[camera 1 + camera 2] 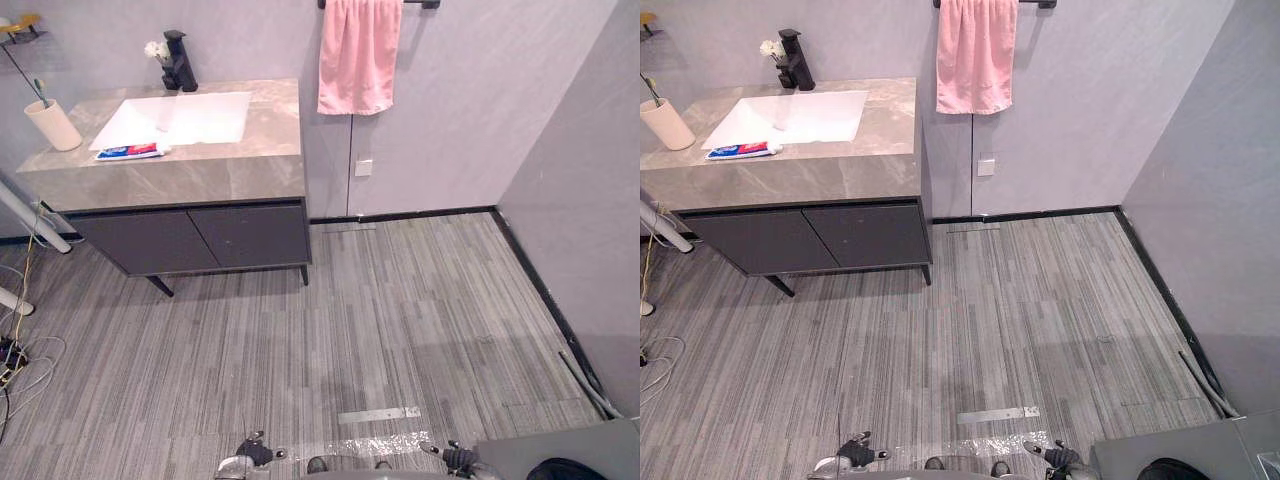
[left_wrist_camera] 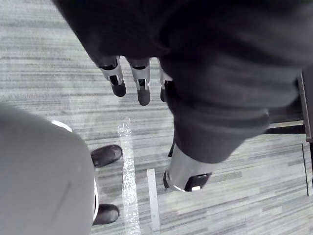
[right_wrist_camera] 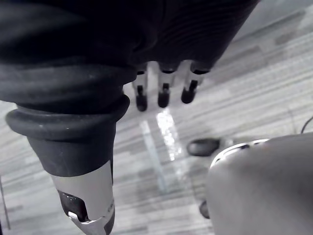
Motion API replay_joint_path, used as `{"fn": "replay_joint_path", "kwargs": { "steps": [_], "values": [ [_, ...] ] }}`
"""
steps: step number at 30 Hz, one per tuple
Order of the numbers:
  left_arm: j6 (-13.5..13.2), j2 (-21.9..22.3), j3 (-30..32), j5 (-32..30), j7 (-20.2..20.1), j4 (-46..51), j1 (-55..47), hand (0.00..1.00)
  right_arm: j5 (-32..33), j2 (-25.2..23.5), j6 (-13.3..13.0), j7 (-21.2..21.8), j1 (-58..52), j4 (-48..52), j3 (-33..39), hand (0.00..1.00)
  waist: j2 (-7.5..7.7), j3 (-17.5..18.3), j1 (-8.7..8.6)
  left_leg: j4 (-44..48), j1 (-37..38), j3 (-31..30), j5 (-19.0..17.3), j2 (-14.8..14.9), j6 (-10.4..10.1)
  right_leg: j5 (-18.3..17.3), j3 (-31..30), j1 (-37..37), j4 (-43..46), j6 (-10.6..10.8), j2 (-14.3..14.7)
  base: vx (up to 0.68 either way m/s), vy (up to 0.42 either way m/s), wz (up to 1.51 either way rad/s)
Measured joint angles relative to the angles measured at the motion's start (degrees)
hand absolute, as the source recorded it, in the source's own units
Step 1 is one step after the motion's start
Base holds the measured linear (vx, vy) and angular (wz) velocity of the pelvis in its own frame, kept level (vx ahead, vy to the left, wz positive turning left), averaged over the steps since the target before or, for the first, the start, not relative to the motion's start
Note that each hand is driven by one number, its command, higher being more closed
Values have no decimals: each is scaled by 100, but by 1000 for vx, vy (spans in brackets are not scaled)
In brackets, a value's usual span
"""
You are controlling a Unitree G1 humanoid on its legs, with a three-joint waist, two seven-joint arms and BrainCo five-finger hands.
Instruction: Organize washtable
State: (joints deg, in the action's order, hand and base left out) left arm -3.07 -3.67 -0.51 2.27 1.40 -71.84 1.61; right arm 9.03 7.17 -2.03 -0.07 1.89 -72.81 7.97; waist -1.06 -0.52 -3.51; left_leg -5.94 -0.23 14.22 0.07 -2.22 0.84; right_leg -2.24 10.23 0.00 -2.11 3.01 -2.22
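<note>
Grey washtable (image 1: 200, 180) | toothpaste (image 1: 128, 152) beside basin (image 1: 190, 120) | left hand (image 2: 141, 85), right hand (image 3: 164, 93) relaxed

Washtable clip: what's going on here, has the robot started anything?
Nothing is handled yet. The robot stands back from the washtable, its left hand and right hand hanging open and empty above the floor. On it a toothpaste tube lies at the sink's front edge and a cup stands at the left end. A pink towel hangs on the wall alongside.

Toothpaste tube (image 1: 128, 152) lies flat on washtable (image 1: 200, 180) near cup (image 1: 52, 125).
</note>
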Motion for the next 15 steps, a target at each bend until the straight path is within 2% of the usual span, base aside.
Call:
{"fn": "replay_joint_path", "kwargs": {
  "steps": [3, 13, 15],
  "values": [
    [-1, -1, 11, 103, 20, 31, -11, 0, -6, -25, 3, 0, -5, -2, 1, 0, 27, -18, -37, 1, 9, 7, 16, -13, 28, 56, -11, 39, -16, -81, -4, 33, -10, -1],
    [-6, 21, 139, 152, 30, 33, -75, 0, -15, -123, 0, 7, -9, -7, 5, 0, 6, -37, -39, 1, 188, 26, 15, -3, 24, 56, 24, 263, -102, -82, 13, 1, -31, 1],
    [-9, 35, 331, 151, 51, 37, -113, 0, -12, -120, -3, 8, -14, -5, 50, 0, -11, -46, -51, 1, 229, 36, 6, 2, 26, 54, 5, 270, -74, -81, 10, -78, -14, -5]
  ]
}}
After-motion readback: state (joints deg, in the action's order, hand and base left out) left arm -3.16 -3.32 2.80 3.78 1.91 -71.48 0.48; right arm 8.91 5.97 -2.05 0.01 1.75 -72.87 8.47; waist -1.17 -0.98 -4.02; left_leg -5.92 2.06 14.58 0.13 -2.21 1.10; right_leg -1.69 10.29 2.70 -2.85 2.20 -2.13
